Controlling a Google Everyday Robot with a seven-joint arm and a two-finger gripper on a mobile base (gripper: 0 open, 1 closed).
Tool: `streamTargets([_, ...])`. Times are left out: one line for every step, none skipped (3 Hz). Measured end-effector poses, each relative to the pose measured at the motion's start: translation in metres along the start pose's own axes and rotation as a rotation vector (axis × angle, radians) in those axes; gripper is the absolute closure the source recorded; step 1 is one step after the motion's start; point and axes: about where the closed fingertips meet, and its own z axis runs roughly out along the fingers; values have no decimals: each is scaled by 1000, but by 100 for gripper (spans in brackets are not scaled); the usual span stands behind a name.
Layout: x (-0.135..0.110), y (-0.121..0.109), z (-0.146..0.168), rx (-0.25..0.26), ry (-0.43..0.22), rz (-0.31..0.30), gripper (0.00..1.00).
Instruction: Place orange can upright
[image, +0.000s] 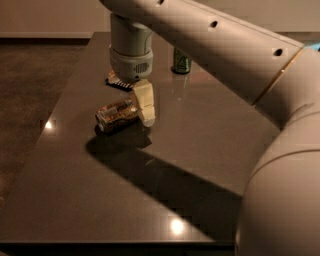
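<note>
The orange can (116, 114) lies on its side on the dark table (75, 190), left of centre, with its silver end toward the left front. My gripper (145, 111) hangs from the arm just right of the can, its cream fingers (143, 99) pointing down next to the can's right end. Whether the fingers touch the can is not visible.
A green can (181, 61) stands upright at the back of the table. A flat black packet (119, 82) lies behind the orange can, partly hidden by my wrist. My large arm crosses the right side of the view. The table's left edge is close to the orange can.
</note>
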Motion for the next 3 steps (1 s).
streamTargets([1, -2, 13, -20, 12, -2, 0])
streamTargets([1, 0, 19, -7, 21, 10, 0])
streamTargets([-1, 2, 25, 4, 25, 18, 0])
